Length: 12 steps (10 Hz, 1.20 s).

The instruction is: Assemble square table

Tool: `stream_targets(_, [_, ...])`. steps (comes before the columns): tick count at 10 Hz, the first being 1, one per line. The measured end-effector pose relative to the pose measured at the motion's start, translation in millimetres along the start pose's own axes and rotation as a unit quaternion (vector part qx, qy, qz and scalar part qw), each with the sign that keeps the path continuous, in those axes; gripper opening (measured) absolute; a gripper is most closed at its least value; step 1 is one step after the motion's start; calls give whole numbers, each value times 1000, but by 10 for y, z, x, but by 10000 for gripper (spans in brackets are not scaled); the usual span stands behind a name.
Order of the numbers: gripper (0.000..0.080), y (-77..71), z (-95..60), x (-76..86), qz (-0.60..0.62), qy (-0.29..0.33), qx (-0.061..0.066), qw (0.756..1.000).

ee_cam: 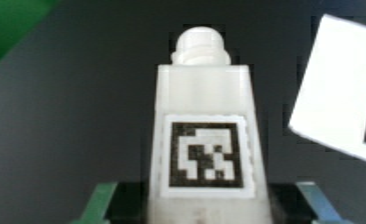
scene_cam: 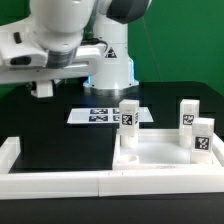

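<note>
Between the claw's (ee_cam: 201, 205) fingers a white leg (ee_cam: 203, 130) is clamped, its tag facing the wrist camera and its threaded tip pointing away, probably ready for screwing in. Beyond it, the square tabletop (scene_cam: 160, 160) rests on the dark surface (scene_cam: 60, 125) against the white border bars (scene_cam: 50, 180), three legs (scene_cam: 128, 118) standing around it.

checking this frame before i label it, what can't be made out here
- Gripper: in the exterior view it is cut off by the left edge; in the wrist view the bottom edge crops its fingers.
- Held leg: its lower end runs out of the wrist view.
- Table top: the exterior view's right edge cuts it; the border bar hides its front.
- Marker board: its tags are too small to read, and a standing leg covers part.
</note>
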<state>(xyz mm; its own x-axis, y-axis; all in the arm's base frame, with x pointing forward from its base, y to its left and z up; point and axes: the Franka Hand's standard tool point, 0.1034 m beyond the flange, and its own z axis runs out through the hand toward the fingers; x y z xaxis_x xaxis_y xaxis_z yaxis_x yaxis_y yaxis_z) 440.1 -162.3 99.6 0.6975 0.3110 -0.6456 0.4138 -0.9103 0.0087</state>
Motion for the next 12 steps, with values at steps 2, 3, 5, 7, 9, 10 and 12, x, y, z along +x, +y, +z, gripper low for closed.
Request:
stream_targets(2, [291, -14, -50, -15, 7, 63, -2, 998])
stream_targets(3, [291, -144, -275, 63, 33, 77, 6, 996])
stream_targets(5, [291, -309, -930, 383, 70, 159, 26, 984])
stream_targets(7, [291, -369, -1527, 519, 102, 206, 9, 973])
stream_targets(9, [291, -295, -1552, 522, 91, 274, -9, 957])
stream_targets(10, [291, -293, -1540, 519, 93, 303, -15, 948])
stream_targets(12, [291, -258, -1539, 534, 92, 358, -30, 929])
